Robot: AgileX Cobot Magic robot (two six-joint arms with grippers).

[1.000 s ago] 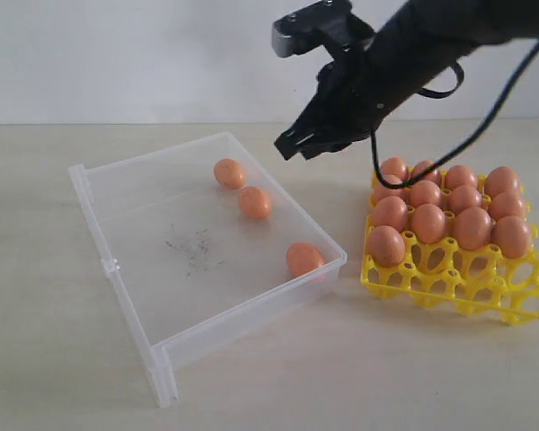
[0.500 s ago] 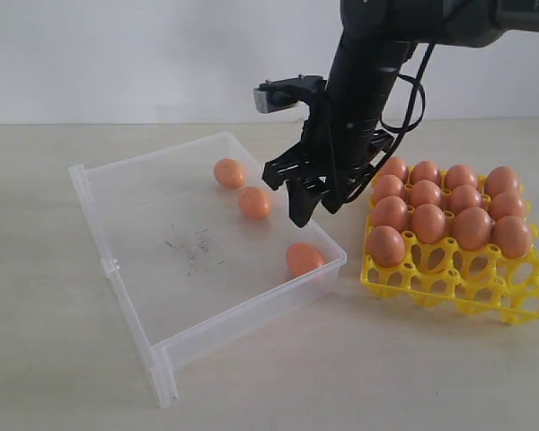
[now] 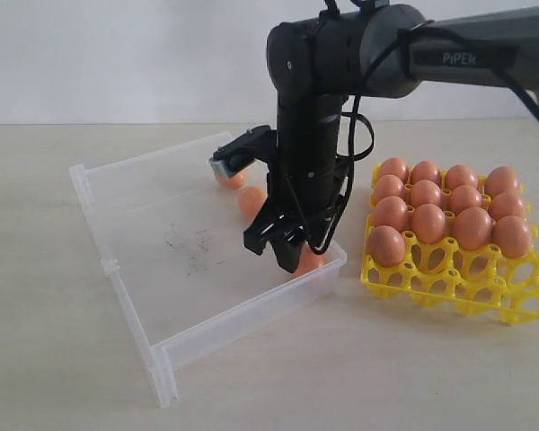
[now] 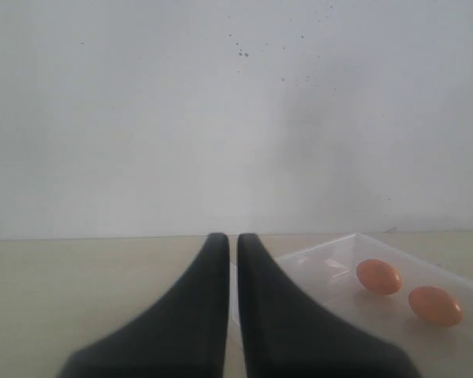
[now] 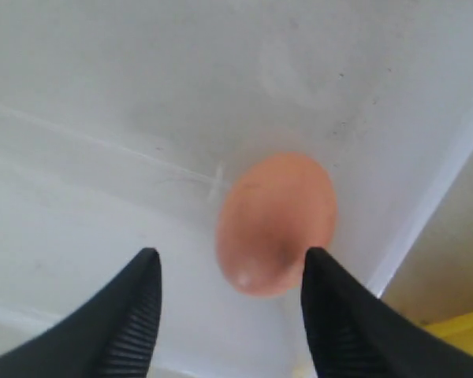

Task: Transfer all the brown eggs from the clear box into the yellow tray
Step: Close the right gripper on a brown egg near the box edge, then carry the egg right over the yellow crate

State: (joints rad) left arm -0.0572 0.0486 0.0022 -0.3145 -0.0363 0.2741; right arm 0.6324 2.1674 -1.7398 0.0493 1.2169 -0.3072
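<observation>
Clear plastic box (image 3: 117, 269), exterior view: it sits left of centre on a pale table (image 3: 54, 377). Three eggs (image 3: 250, 199) lie along its right side. One at the far end is half hidden behind the arm's camera, one lies just nearer, and a corner egg (image 3: 308, 262) rests by the near right wall.

Yellow tray (image 3: 449, 283), same view: it stands right of the box, near it but apart. Thirteen eggs sit in its cups. The three back rows are full and the front row holds one, at its left end.

Black arm (image 3: 314, 135), same view: it reaches down into the box from above. The right claw (image 3: 283, 254) hangs low over the box floor, just beside the corner egg, fingers spread.

Left wrist view: the left claw (image 4: 232, 240) has its two dark fingers drawn together to a thin slit, with nothing between them. It is level above the table, facing a white wall. A corner of the box (image 4: 331, 250) shows beyond it, with two eggs (image 4: 378, 276) inside.

Right wrist view: the right claw (image 5: 232, 252) is wide apart and points down at the box floor. The corner egg (image 5: 276, 224) lies on the floor, its near end between the two tips. One tip is at the egg's edge, but I cannot tell if they touch. The box wall (image 5: 426, 213) runs just beyond the egg, and a sliver of tray (image 5: 467, 323) shows past it.
</observation>
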